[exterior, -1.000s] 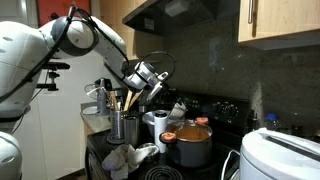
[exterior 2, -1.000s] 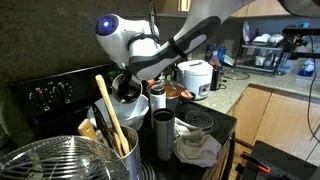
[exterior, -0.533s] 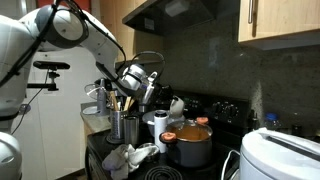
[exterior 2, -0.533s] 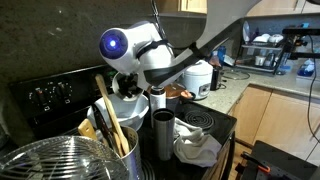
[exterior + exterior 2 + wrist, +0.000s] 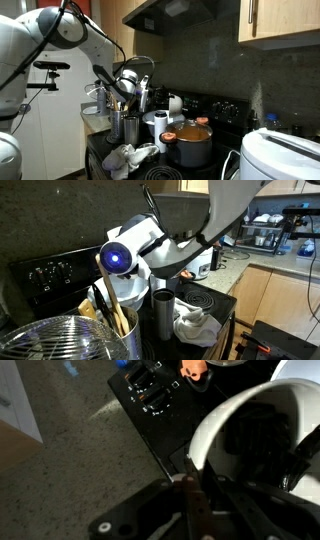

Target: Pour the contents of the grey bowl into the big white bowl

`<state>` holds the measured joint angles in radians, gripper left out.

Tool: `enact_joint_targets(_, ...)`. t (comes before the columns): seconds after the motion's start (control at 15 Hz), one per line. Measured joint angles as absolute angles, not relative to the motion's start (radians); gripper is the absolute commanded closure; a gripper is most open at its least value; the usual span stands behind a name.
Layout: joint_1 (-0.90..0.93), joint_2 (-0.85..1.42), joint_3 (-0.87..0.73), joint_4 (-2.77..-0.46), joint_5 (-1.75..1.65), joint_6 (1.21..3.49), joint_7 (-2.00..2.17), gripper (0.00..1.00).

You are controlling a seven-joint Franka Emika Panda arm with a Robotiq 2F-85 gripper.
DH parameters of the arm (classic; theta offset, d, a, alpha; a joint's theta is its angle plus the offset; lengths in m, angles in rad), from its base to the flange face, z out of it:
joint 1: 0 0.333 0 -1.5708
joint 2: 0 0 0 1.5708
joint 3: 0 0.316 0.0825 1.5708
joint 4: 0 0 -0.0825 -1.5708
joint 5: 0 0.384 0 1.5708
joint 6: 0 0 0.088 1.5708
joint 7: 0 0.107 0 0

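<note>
Tipping risk | your gripper (image 5: 136, 90) pinches the grey bowl (image 5: 129, 80), up beside the big white bowl (image 5: 158, 124) | food may miss and spill.

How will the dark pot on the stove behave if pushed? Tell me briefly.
The dark pot looks rigid and wide-based, so it probably slides rather than tips. Its orange contents sit near the rim, so it is likely heavy, and a sharp shove may spill them.

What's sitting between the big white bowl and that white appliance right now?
The dark pot with orange-red contents stands between the big white bowl and the white appliance. This shows in an exterior view.
</note>
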<state>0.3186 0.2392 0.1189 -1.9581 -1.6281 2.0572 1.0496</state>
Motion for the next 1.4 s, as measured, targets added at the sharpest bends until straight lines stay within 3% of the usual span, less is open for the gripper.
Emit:
enact_joint_targets(0.6,0.311,0.239,0.164,-1.995,-1.773,1.905,1.142,0.95)
enact_joint_targets(1.4,0.294,0.239,0.173,-2.013,-1.965,1.897,1.142,0.95)
